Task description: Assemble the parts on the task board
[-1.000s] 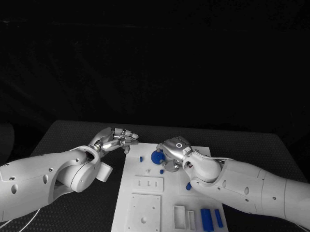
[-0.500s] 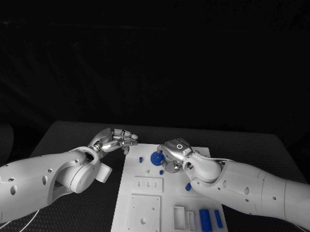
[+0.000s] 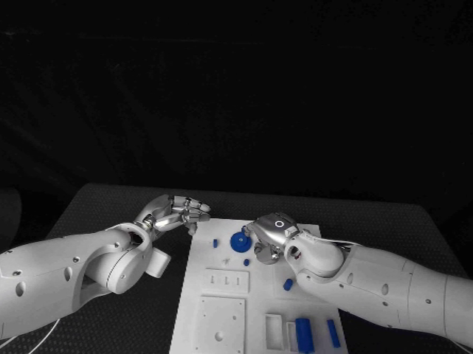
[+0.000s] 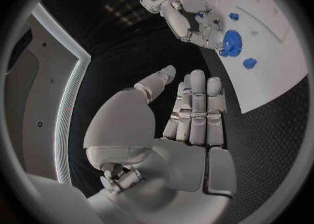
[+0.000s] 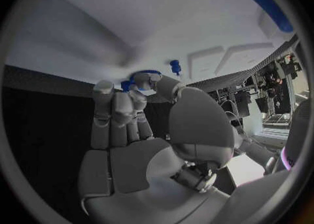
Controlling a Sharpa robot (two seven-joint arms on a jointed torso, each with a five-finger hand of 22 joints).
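Right hand [image 3: 270, 234], fingers curled empty, has eased off blue gear [image 3: 238, 240], apparently seated; left hand [image 3: 178, 213] hovers, loosely curled, empty.

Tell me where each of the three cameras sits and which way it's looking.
Head view: on the robot's head, looking down at the table; both arms, the left hand and the right hand over the board.
Left wrist view: behind the left hand, facing the board's edge and the right hand.
Right wrist view: behind the right hand, facing the board.
Shared: the blue gear shows in all three.
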